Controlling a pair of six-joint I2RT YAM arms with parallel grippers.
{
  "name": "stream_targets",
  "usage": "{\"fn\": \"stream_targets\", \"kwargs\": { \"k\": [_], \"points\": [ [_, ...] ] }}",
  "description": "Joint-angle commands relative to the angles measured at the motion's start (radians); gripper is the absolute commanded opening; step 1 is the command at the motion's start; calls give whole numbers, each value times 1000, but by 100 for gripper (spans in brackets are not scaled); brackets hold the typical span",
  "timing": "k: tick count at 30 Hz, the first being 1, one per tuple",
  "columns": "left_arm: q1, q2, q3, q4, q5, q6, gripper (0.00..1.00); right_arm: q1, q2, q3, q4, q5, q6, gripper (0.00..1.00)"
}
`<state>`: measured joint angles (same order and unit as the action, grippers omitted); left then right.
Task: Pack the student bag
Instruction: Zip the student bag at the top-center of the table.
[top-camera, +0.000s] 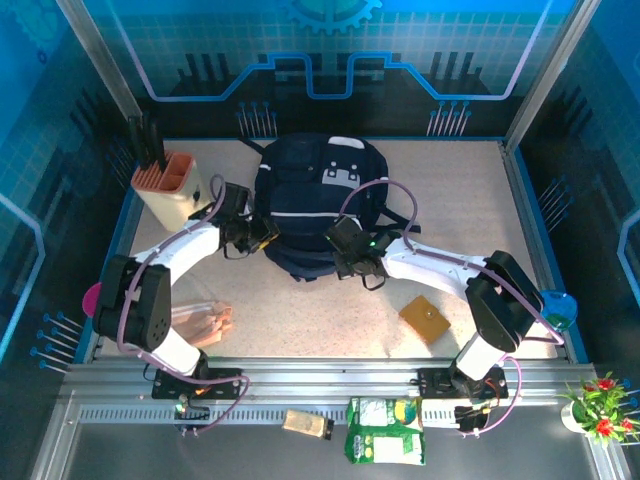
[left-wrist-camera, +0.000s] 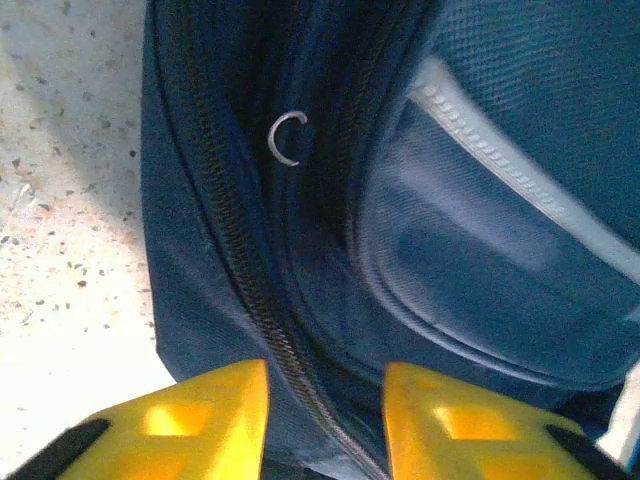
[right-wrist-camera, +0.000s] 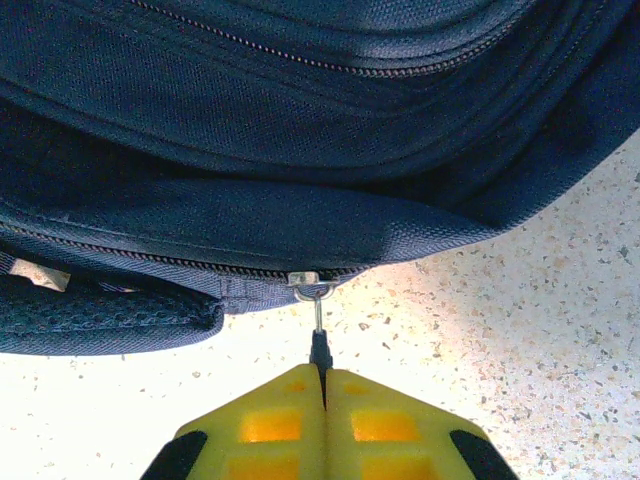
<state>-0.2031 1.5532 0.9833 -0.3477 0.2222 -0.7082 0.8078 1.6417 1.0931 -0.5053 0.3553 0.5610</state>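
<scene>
The student bag (top-camera: 318, 195) lies flat toward the far side of the table (top-camera: 470, 200) with one end turned to the arms, which I judge puts its zips within reach of both wrists. In the right wrist view a zip pull (right-wrist-camera: 318, 318) hangs from the slider at the bag's edge, and the right gripper (right-wrist-camera: 322, 385) has its jaws pressed fully together on the tip of that pull, probably so the zip can be drawn along and the bag opened for packing. The bag sits just ahead of those fingertips, joined to them by the pull alone. The left gripper (left-wrist-camera: 325, 400) stands partly open with nothing gripped; a zip track (left-wrist-camera: 235, 250) and a fold of navy fabric run in between its jaws, and a small metal ring (left-wrist-camera: 285, 137) lies further along, well ahead of them. Out on the table, a beige holder (top-camera: 168, 190) and a brown square pad (top-camera: 424, 318) wait apart from the bag
</scene>
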Motion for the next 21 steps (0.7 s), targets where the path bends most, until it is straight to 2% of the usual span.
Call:
{"fn": "stream_targets", "kwargs": {
  "k": [1,6,10,13,16,19,21],
  "points": [
    [-28,-63,49,-81,-25,194,50,-14,-53,-21,14,-22,-18,0],
    [-148,-60,110,-125,-50,416,59,-23,-118,-45,72,-65,-39,0],
    [-244,-26,142,-126,-44,643,60,-44,-150,-64,88,-110,-31,0],
    [-262,13,155,-116,-20,770,60,-61,-167,-90,113,-144,-18,0],
    [-277,47,149,-85,58,931,60,-70,-171,-106,127,-159,-10,0],
    [-303,72,133,-45,55,1070,60,-73,-166,-114,123,-163,-9,0],
    [-305,100,149,-54,57,1117,60,-75,-163,-124,126,-167,-4,0]
  ]
}}
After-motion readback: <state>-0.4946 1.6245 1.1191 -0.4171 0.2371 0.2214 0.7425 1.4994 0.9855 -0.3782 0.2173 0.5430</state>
